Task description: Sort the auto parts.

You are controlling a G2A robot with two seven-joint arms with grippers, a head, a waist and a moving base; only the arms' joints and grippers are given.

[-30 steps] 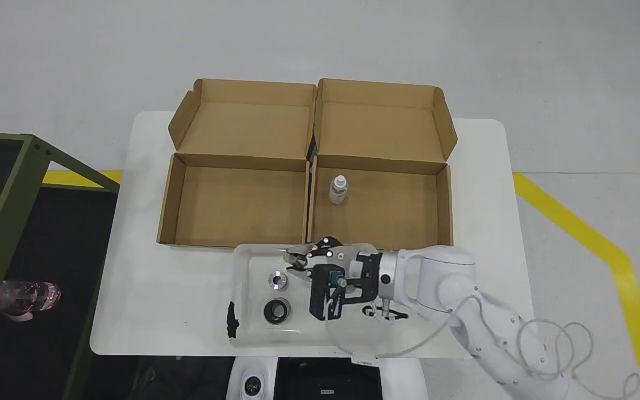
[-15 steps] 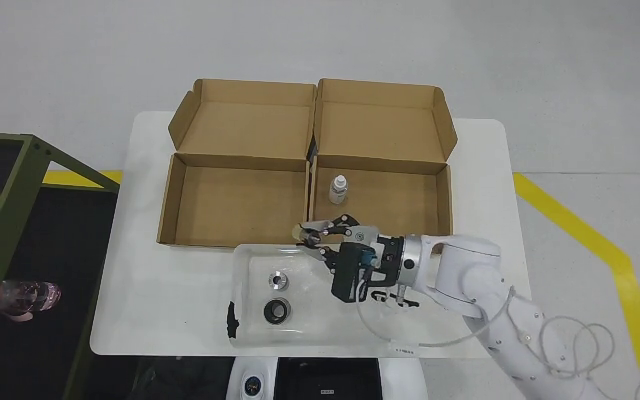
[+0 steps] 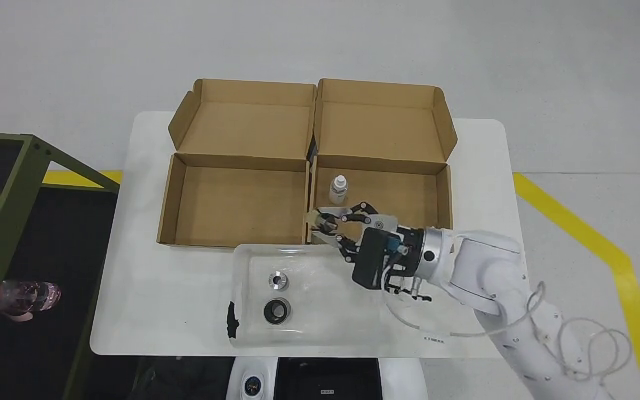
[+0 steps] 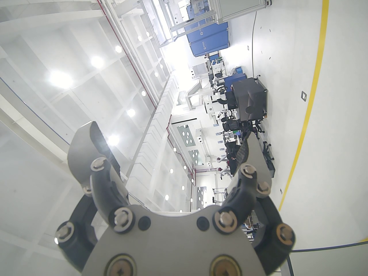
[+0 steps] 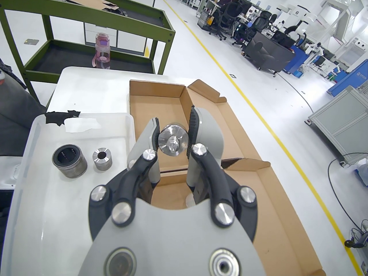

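My right gripper is shut on a shiny round metal part. In the top view this gripper hangs over the near wall of the right cardboard box, close to the divide with the left cardboard box. A small white bottle stands in the right box. The clear plastic tray at the table's front holds a black-lined bearing and a small metal bushing. My left gripper is open, points up into the room and holds nothing.
Both boxes have their lids folded back away from me. A green cart with a pink bottle stands left of the white table. Black tape marks the tray's left rim.
My right gripper has carried the round metal part out of the tray, rightward and away from me, to the near wall of the right box. The tray's other parts have not moved.
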